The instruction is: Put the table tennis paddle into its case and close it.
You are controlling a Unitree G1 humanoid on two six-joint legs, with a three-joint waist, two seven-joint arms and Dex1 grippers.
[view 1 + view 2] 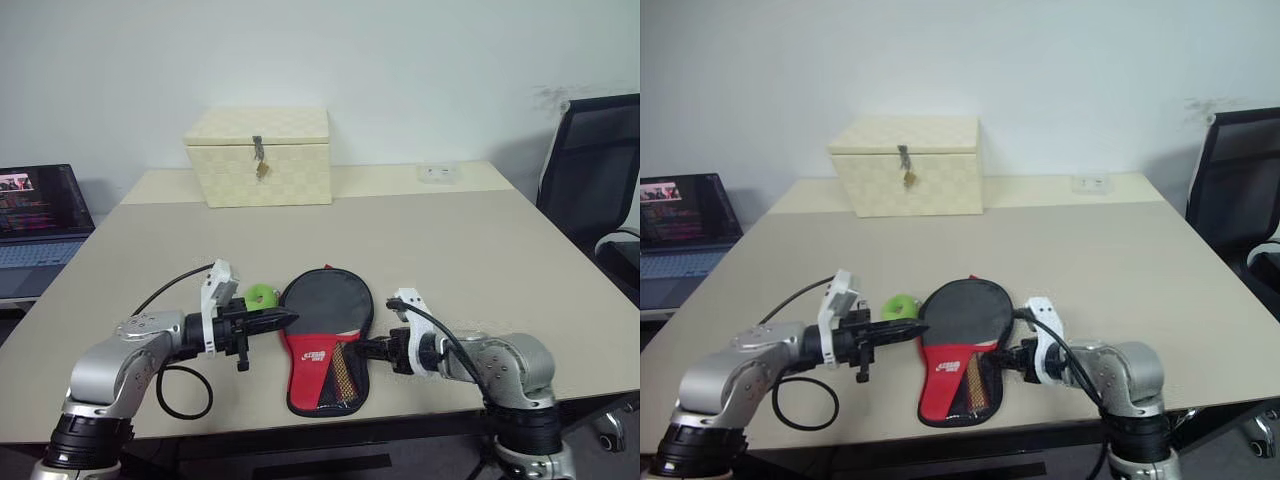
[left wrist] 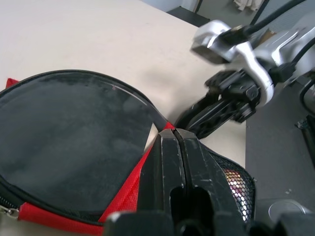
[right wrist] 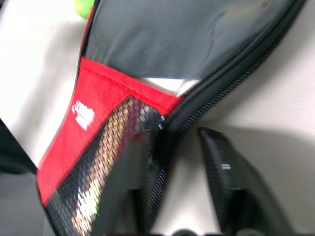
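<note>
Closest to the camera lies the case (image 1: 325, 340), flat on the table (image 1: 480, 250) near its front edge, between the two arms. It looks already filled; the table tennis paddle itself I cannot see, so I judge it is inside, under the black fabric. The left gripper (image 1: 285, 319) has its fingers pressed together with nothing between them, and its tip rests at the left side of the case, where the round black part meets the red part. The right gripper (image 1: 366, 348) is at the right edge of the case, beside the mesh panel, with its fingers partly apart; one finger (image 3: 231, 182) stands on the table side of the zip seam, and nothing is gripped. A small green ball (image 1: 262, 296) sits just behind the left gripper, and a cream latched box (image 1: 260, 156) is well apart at the back. For closing well, the right gripper should keep the case pinned while the left one finds the zip puller and draws it along the seam slowly
</note>
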